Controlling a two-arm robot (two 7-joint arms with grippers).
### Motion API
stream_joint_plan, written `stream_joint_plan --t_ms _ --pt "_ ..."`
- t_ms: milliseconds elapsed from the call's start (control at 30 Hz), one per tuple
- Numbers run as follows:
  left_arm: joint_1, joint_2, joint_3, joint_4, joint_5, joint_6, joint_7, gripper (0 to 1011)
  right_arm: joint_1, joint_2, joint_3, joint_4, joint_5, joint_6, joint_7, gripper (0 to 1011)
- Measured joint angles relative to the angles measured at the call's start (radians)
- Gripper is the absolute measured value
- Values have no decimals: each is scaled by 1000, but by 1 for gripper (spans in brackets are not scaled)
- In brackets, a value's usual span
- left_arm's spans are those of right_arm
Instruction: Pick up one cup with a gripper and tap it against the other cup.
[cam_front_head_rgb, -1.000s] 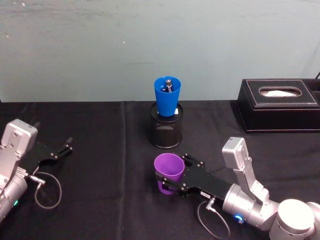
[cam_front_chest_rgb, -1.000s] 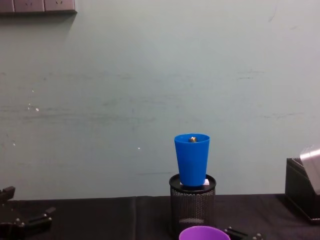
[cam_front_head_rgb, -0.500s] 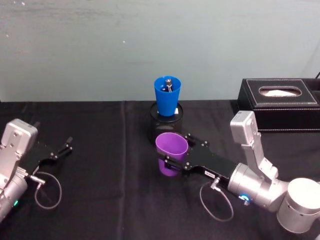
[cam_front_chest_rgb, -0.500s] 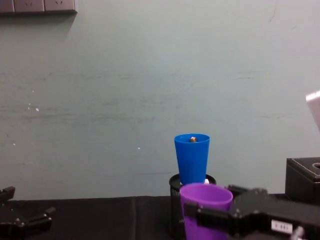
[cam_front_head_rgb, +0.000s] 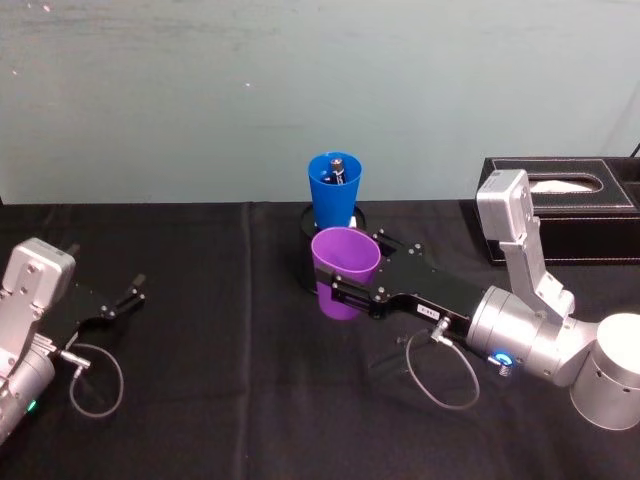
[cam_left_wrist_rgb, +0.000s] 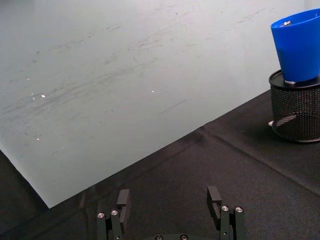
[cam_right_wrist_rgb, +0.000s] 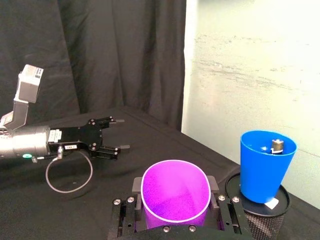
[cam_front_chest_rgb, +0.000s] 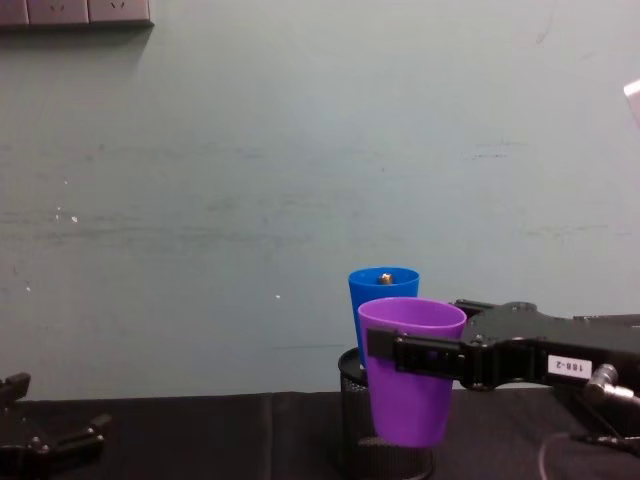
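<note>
Holding the plain purple plastic tumbler (cam_front_head_rgb: 343, 262) by its sides, our right claw (cam_front_head_rgb: 352, 292) is clamped around it partway down the wall and carries it upright, clear of the black-clothed bench (cam_front_head_rgb: 200, 400). We judge the pick-up done and the tap not yet made.

The target, a bright blue plastic tumbler (cam_front_head_rgb: 333, 195), stands on top of a black wire-mesh pen holder (cam_left_wrist_rgb: 297, 112) near the middle of the bench's rear edge. The purple one hangs just in front of it. What is left, as we read it, is a short push toward the rear edge until the two walls meet.

Our left claw (cam_left_wrist_rgb: 168, 200) rests wide apart and idle near the bench's left edge. A black tissue box (cam_front_head_rgb: 560, 215) sits by the rear right corner.

From the chest view the purple tumbler overlaps the blue one, so we cannot tell from there whether they touch. That view does show the white number label (cam_front_chest_rgb: 565, 367) on the claw and the purple base hanging in front of the holder. The right wrist view settles the question with open space between the two cups. It also shows the purple tumbler empty and a small dark object (cam_right_wrist_rgb: 276, 145) standing inside the blue one.
</note>
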Motion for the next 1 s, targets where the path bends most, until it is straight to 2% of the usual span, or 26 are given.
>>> stream_joint_plan --t_ms 333,1000 --pt "0 0 0 0 0 0 0 1000 16 15 -14 -17 6 18 -15 739" --pt "0 0 0 0 0 0 0 1000 15 13 -12 -15 6 16 -15 739"
